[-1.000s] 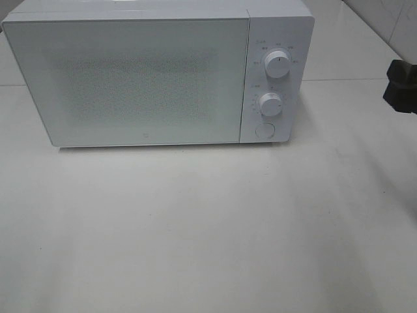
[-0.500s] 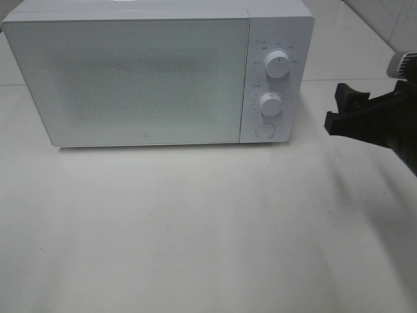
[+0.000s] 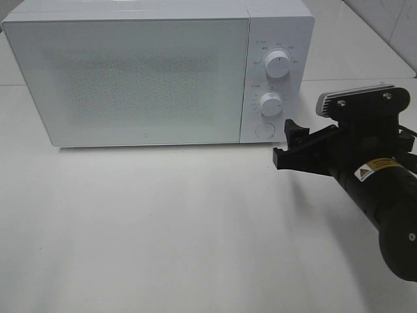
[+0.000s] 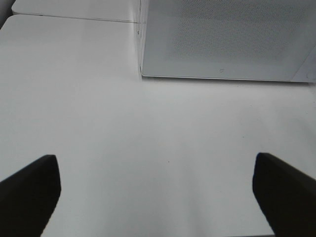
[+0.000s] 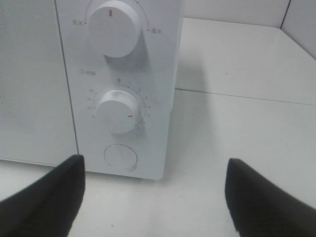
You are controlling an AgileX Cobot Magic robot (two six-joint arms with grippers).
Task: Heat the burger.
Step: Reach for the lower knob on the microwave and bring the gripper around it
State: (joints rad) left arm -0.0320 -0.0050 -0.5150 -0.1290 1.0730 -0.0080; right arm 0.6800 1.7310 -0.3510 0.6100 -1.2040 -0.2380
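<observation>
No burger in view; I'd expect it soft, light, squashy, so grip gently at the bun's sides. Right end effector is open, empty, near the microwave door button. Left end effector is open too.

The microwave door hides its inside; the dial markings are unreadable.

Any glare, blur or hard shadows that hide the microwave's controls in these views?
Exterior high: soft even light, white box microwave washed out, dial labels too small to read. Right wrist: lower round white dial sharp, black right gripper blurred up close. Left wrist: left gripper blurred; no glare.
</observation>
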